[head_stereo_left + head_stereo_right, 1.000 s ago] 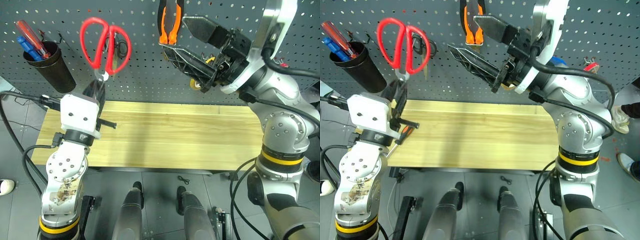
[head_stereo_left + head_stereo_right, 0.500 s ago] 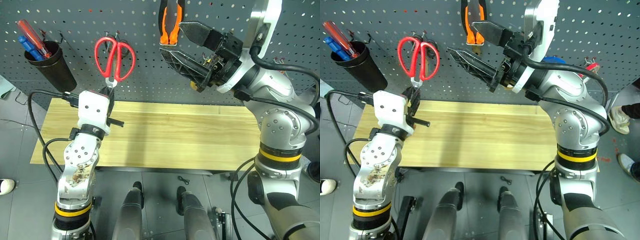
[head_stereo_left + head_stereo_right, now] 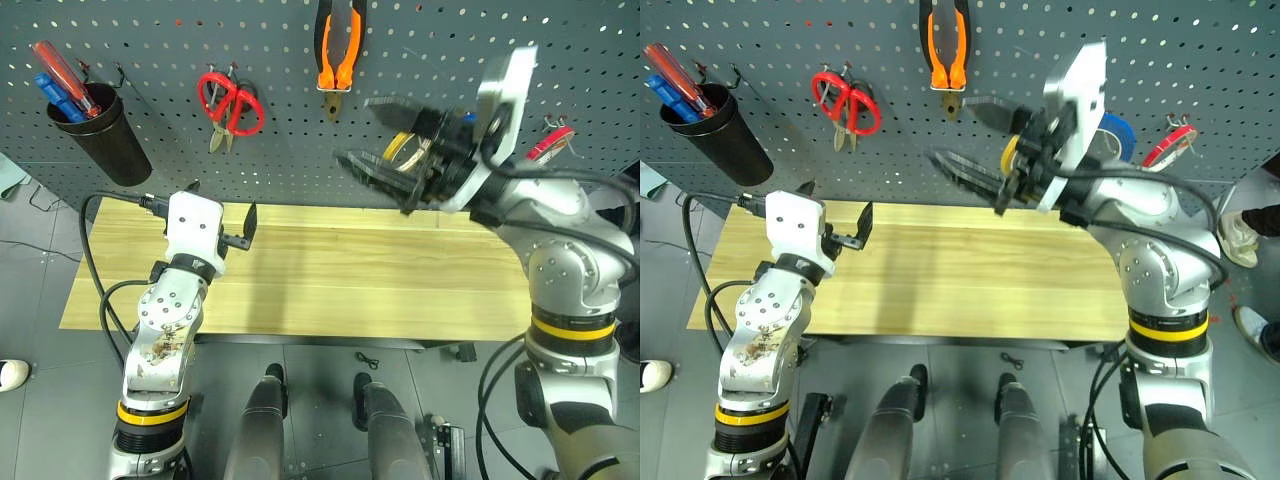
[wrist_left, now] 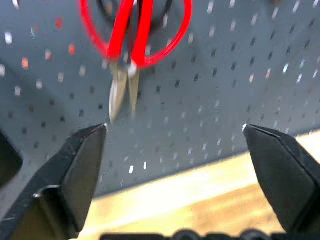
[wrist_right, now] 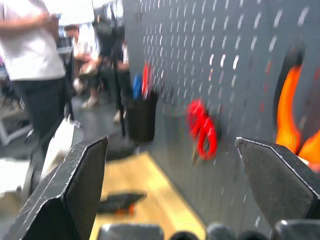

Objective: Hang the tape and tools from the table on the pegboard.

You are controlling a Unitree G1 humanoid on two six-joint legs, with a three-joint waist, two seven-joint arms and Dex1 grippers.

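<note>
The red-handled scissors (image 3: 230,103) hang from a hook on the pegboard (image 3: 150,30), blades down. My left gripper (image 3: 220,206) stands open just below and in front of them, over the table (image 3: 360,280), with nothing between its fingers; its wrist view looks up at the scissors (image 4: 135,35). Orange-and-black pliers (image 3: 338,45) hang higher, at the middle of the board. The red tape (image 3: 553,143) hangs at the board's right. My right gripper (image 3: 352,130) is open and empty, pointing left below the pliers.
A black cup (image 3: 100,128) holding red and blue screwdrivers hangs at the board's left. A yellow roll (image 3: 403,150) and a blue roll (image 3: 1118,135) hang behind the right gripper. A person (image 5: 35,55) stands beyond the table's left end.
The left gripper has let go of the scissors, which now hang on the board, and has sunk toward the table. The right gripper has come down, still open.
</note>
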